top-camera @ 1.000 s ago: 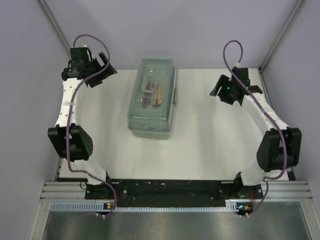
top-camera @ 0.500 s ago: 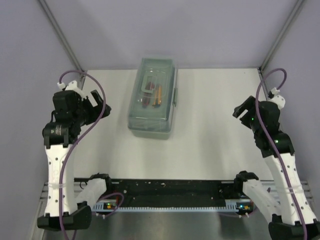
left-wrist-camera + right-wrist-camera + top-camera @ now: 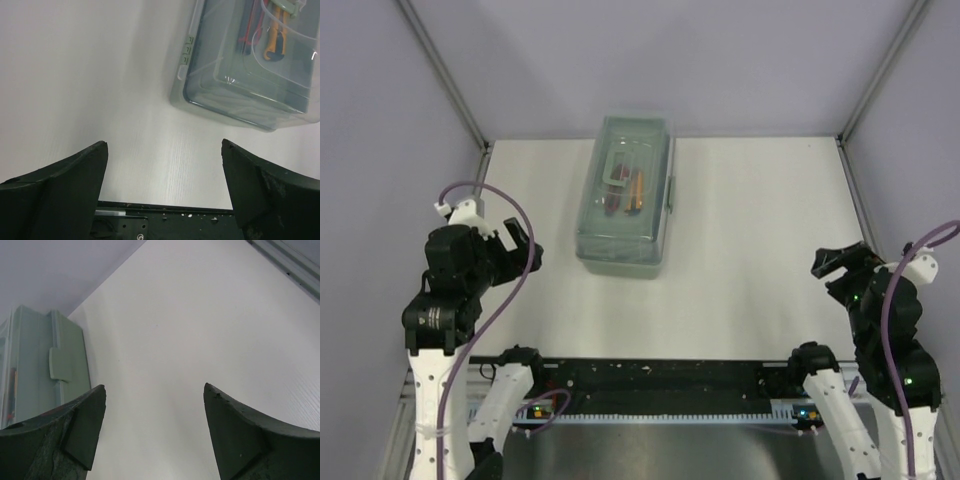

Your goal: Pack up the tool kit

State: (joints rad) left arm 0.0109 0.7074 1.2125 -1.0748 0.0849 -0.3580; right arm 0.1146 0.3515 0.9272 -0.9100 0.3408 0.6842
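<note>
Black metal mounting rail point(image 3: 660, 378) runs along the near edge of the white table point(image 3: 750, 230), with both arm bases fixed to it. Over the near left part of the table hangs the left gripper point(image 3: 163, 145), jaws spread wide, nothing between them; only bare tabletop shows in the gap. Over the near right part, close to the right edge, hangs the right gripper point(image 3: 154, 387), jaws likewise parted and holding nothing. Neither gripper touches any object. A purple cable point(image 3: 495, 195) loops off the left arm.

Toward the far edge, about mid-width and slightly left, stands the pale green plastic toolbox with a clear lid point(image 3: 623, 200), well apart from both grippers, its long side running near to far. Lid is down. On its right side the pale green latch tab point(image 3: 67, 364) lies flat against the wall. Seen through the lid, in the upper tray: an orange-handled tool point(image 3: 274, 42) and, just beside it, a dark red item point(image 3: 248, 30); their exact type cannot be told
</note>
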